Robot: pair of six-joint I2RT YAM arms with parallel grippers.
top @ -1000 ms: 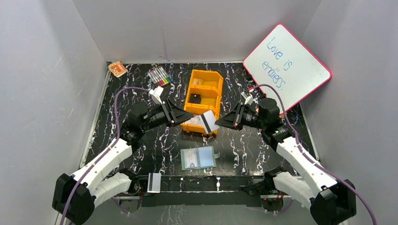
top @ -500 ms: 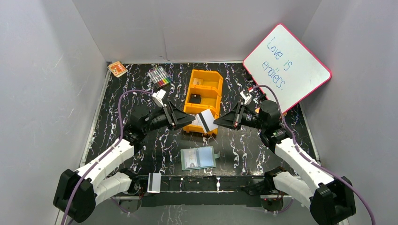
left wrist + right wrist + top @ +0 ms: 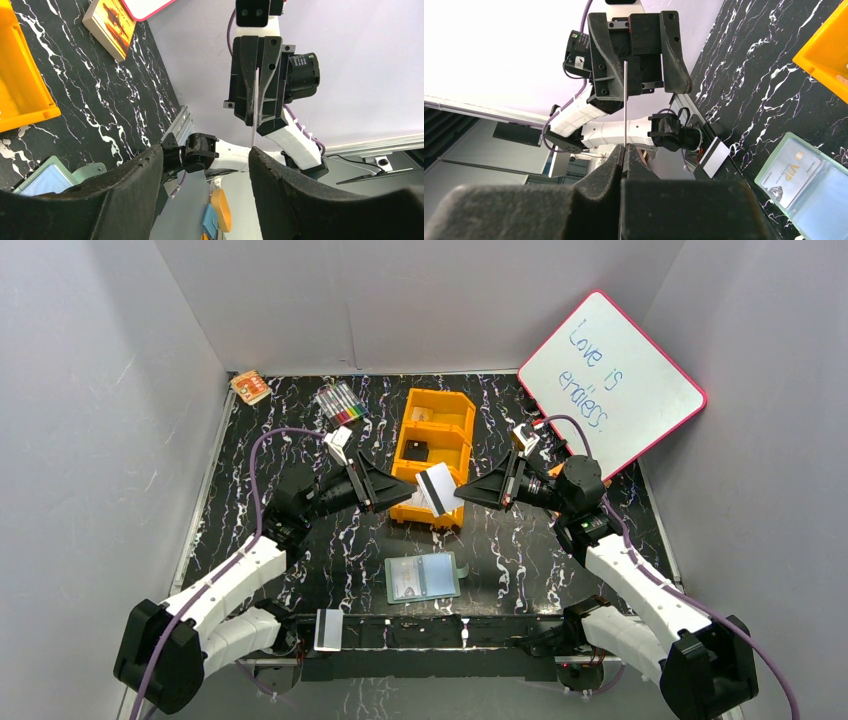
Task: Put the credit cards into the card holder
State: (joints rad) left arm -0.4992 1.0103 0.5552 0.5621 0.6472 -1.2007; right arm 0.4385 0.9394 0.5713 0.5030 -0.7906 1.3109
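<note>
right end effector: clamped shut on a striped credit card, held upright in the air over the near end of the orange tray. The card shows edge-on in both wrist views.

left end effector: fingers spread fairly wide, gripping nothing, facing the right one across the tray's near end. In the right wrist view the card's edge lines up with the gap between the left fingers. Can't tell if it touches either one.

card holder: lying open and flat on the worktop, just near-side of the tray, pockets up. A VIP card sits in its left pocket as the top view shows it. The right pocket shows plain blue-grey.

loose card: pale, flat, further near-side and left of the tray, at the worktop's front edge.

Tray has three compartments, with a small black item in the middle one.

marker pack: left of the tray's far end.

whiteboard: right of the tray, propped against the wall, reads "Love is endless".
</note>
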